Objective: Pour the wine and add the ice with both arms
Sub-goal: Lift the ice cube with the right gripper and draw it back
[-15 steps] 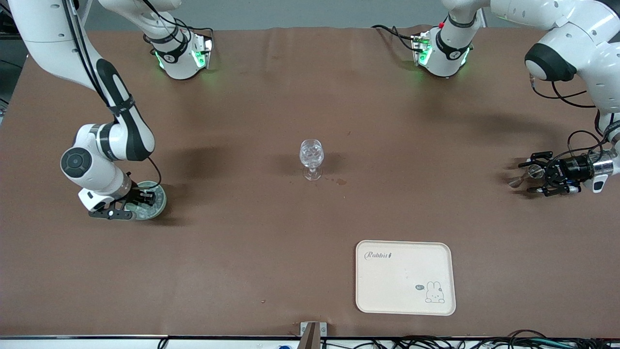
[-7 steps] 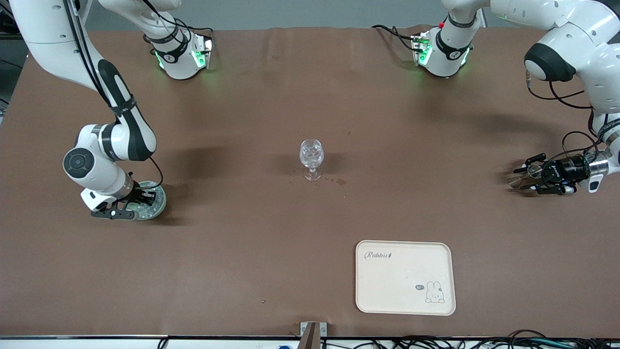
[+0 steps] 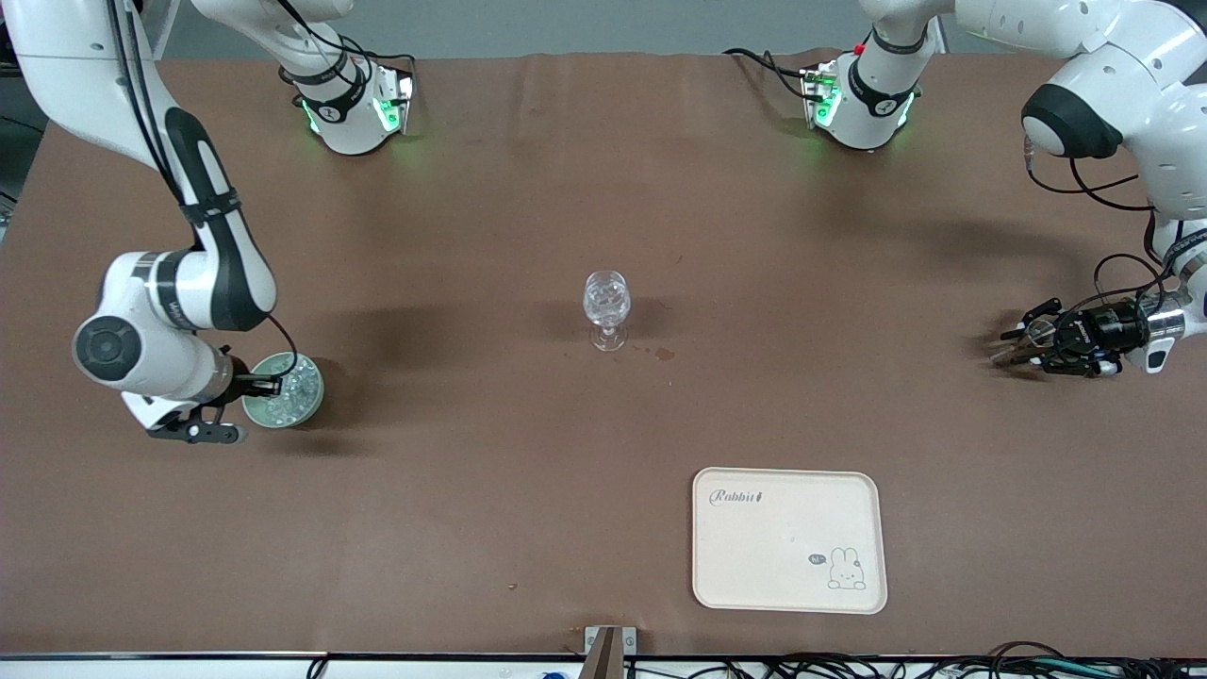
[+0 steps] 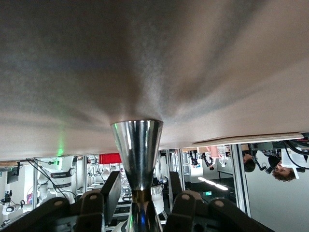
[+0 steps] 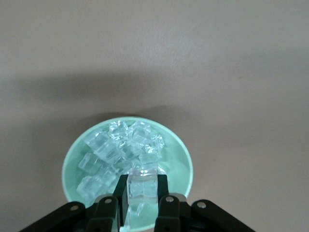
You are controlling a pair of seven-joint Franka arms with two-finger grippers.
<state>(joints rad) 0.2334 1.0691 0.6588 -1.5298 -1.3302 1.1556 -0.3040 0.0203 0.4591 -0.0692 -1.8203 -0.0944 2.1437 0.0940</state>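
Observation:
A cut-pattern stemmed glass stands at the table's middle. A pale green bowl of ice sits toward the right arm's end. My right gripper is over the bowl's edge, shut on one clear ice cube above the bowl and the other ice. My left gripper is low over the table at the left arm's end, part open around a shiny metal jigger standing upright. The left wrist view shows the jigger's cone between the fingers.
A cream tray with a rabbit drawing lies nearer the front camera than the glass. Small dark spots mark the brown table beside the glass's foot. The arms' green-lit bases stand at the table's back edge.
The right arm has drawn back toward its end of the table, uncovering most of the bowl. The left gripper has partly closed around the jigger.

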